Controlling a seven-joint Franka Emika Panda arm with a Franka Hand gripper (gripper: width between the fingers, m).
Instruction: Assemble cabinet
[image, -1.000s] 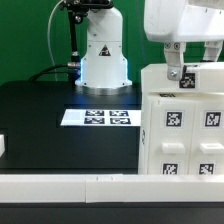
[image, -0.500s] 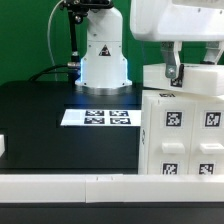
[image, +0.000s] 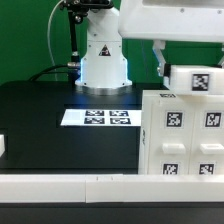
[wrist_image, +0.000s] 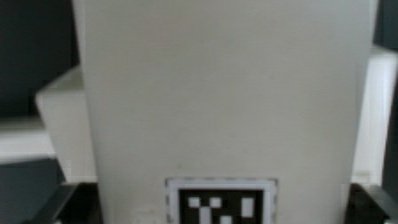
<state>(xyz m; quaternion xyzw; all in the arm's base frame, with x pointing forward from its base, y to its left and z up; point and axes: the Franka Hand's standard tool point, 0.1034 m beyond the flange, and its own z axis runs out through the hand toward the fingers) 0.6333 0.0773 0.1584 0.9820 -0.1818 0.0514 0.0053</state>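
The white cabinet body (image: 185, 140) stands at the exterior view's right, with several black-and-white tags on its front. My gripper (image: 176, 64) hangs above its top and is shut on a chunky white cabinet panel (image: 196, 78) with one tag. The panel sits just over the body's top; whether it touches the top I cannot tell. One dark finger (image: 160, 60) shows beside the panel; the other is hidden. In the wrist view the panel (wrist_image: 214, 100) fills the frame between the dark fingers (wrist_image: 71, 205), and its tag (wrist_image: 222, 202) lies at my gripper (wrist_image: 217, 212).
The marker board (image: 98, 117) lies flat on the black table in front of the robot base (image: 102, 55). A long white rail (image: 70, 186) edges the table's front. A small white part (image: 3, 146) sits at the exterior view's left edge.
My hand has closed on the panel. The tagged panel has turned in place.
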